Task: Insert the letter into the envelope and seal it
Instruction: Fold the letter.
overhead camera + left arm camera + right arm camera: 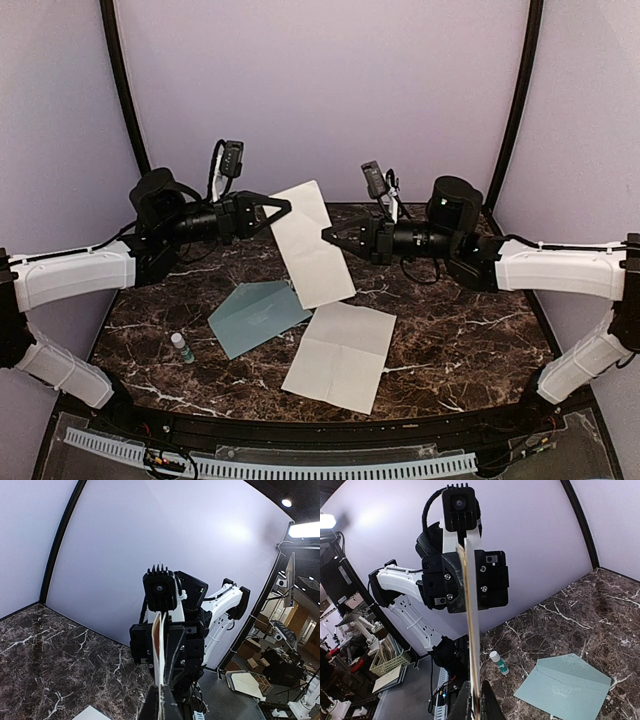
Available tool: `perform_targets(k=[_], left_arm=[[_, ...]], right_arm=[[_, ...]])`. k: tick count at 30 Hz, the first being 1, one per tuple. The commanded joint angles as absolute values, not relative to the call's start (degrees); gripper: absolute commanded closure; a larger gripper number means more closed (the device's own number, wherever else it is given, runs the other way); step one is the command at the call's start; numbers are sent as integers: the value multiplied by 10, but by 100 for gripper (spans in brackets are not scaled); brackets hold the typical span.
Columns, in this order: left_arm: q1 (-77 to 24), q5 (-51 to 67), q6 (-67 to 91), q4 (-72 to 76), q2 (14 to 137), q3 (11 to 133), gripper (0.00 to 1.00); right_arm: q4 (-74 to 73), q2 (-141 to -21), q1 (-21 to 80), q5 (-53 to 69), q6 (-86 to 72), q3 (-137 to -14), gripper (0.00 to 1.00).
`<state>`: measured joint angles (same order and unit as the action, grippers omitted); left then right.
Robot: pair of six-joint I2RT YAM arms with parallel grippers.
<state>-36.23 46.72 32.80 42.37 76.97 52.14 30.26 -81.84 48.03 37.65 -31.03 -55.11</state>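
The letter [312, 245], folded into a long whitish strip, hangs in the air over the back of the table. My left gripper [285, 208] is shut on its left edge and my right gripper [328, 236] is shut on its right edge, facing each other. In the left wrist view the letter [159, 645] shows edge-on, a brownish inner face between its layers, pinched in my left gripper [162, 702]. Seen from the right wrist, the letter [471, 605] rises edge-on from my right gripper [476, 706]. The teal envelope [258, 317] lies flat below, its flap showing [565, 687].
A creased white sheet [340, 355] lies flat on the dark marble table [470, 340], right of the envelope. A small glue stick [183, 347] with a green label lies left of the envelope [499, 662]. Purple walls close in the back and sides.
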Motion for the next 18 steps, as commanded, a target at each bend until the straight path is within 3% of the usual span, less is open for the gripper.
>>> perform_targets(k=[1,2,3,6,12,18], left_arm=[[-356,456,343,452,755,521,100],[-353,456,348,454,754,521,100],[-351,456,351,459,753,521,100],[-343,461,364,467,751,521,100],[-329,469,375,477,748,518,100],[-323,470,381,484,744,516,100]], right_arm=[[312,-799,484,375,-307,-546,71],[307,-799,484,379,-306,-544,58],[304,-797,484,382,-307,-541,51],[306,-790,484,389,-311,-526,46],[307,-770,484,379,-323,-493,69],[315,-771,484,393,-334,-480,77]])
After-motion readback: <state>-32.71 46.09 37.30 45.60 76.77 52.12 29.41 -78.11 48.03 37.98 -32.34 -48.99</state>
